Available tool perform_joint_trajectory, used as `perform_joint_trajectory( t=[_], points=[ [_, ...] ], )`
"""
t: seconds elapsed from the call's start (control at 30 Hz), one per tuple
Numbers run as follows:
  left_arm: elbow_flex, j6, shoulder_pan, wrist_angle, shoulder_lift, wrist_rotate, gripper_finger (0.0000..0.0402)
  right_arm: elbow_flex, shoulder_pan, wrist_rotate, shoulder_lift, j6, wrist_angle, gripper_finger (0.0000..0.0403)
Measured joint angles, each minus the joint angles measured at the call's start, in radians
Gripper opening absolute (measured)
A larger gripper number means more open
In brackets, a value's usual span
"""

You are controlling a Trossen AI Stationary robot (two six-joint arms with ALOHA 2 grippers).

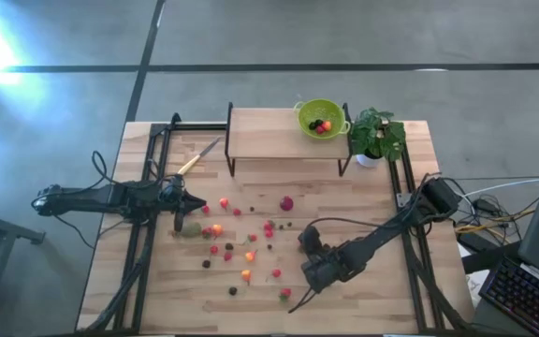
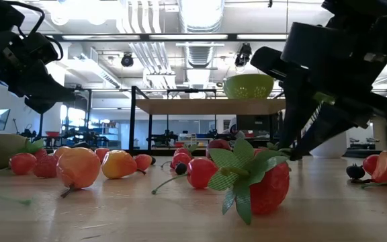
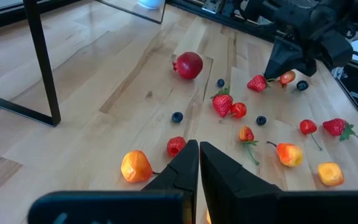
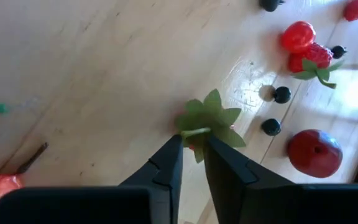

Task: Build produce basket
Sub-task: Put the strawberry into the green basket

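1. The right gripper is low over the wooden table, its 2 dark fingers slightly apart over the green leafy cap of a red plastic strawberry.
2. The left gripper has its fingers pressed together, holding nothing, above scattered small fruits.
3. The round lime-green colander basket sits on the raised wooden shelf, holding a few berries.

No readable text, no labels, no brands, no numbers, no signs in any view
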Motion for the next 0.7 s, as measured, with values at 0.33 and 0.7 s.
perform_joint_trajectory(
  t=[0.33, 0.7],
  points=[
    [0.000, 0.000, 0.000, 0.000, 0.000, 0.000, 0.0021, 0.019, 0.000, -0.003, 0.000, 0.009, 0.010, 0.0061],
    [0.000, 0.000, 0.000, 0.000, 0.000, 0.000, 0.0021, 0.013, 0.000, -0.004, 0.000, -0.006, 0.066, 0.0112]
  ],
)
